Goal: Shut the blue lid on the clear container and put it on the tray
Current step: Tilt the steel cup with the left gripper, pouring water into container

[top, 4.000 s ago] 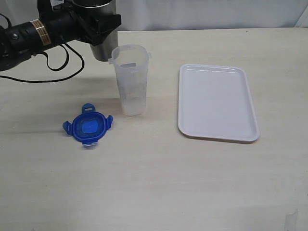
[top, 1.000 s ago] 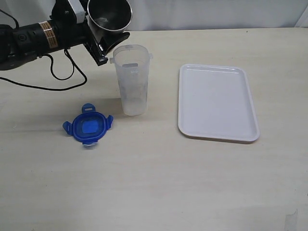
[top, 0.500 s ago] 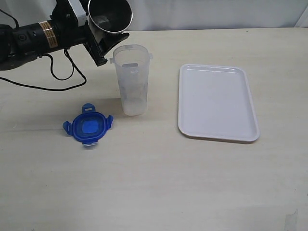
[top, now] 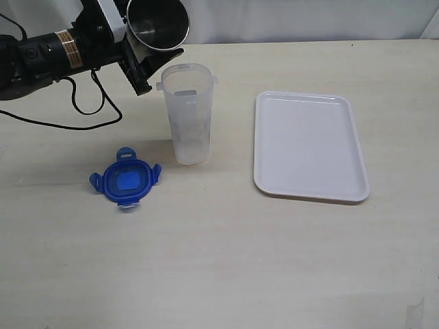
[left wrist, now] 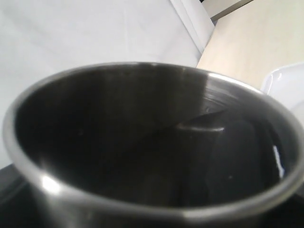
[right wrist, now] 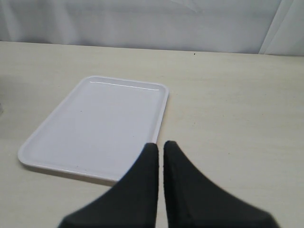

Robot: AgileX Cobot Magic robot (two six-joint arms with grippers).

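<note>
Left pincer (top: 145, 56), clamped on a tilted metal cup (top: 156, 24), hangs by the clear container (top: 186, 113); right pincer (right wrist: 160, 151) rests, tips together. The cup's lip probably belongs squarely over the rim, never nudging it.

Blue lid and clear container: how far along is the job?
Done: nothing yet. The blue lid lies on the table beside the open, upright clear container, and the tray is bare. In hand: the left gripper is shut on a tilted metal cup by the container's rim; the right gripper is shut on nothing. Left: fit the lid, snap it shut, move the container onto the tray.
</note>
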